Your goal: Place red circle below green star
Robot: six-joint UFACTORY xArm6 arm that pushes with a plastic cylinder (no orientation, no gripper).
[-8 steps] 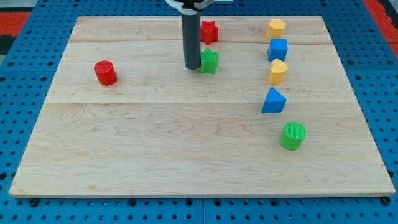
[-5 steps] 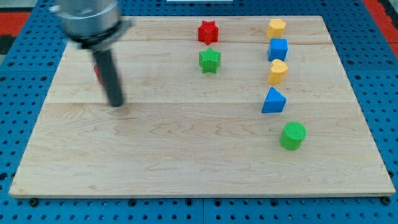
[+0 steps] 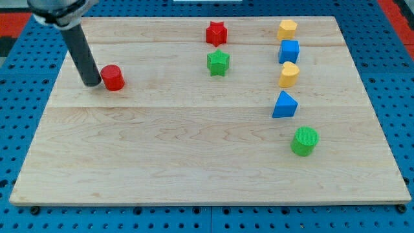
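1. Dark straight rod, no fingers or jaws to open or close; my tip [image 3: 92,85] down on the pale wooden board [image 3: 194,162], toward the view's upper left.
2. Small red cylinder block, the task's red circle [image 3: 112,77]: just right of the tip, touching or nearly so; contact cannot be confirmed.
3. Small green star-shaped block [image 3: 218,63]: well right of the tip, slightly higher in the view, well apart from the red circle.
4. Red star-shaped block [image 3: 217,33]: just above the green star.
5. Far right of the tip, one column top to bottom: yellow block [image 3: 287,29], blue cube [image 3: 289,51], second yellow block [image 3: 289,74], blue triangular block [image 3: 284,105].
6. Green ribbed cylinder [image 3: 304,141]: below that column, farthest from the tip.
7. Containers: none seen; all blocks loose on the board.
8. Blue pegboard [image 3: 13,129] surrounds the board.
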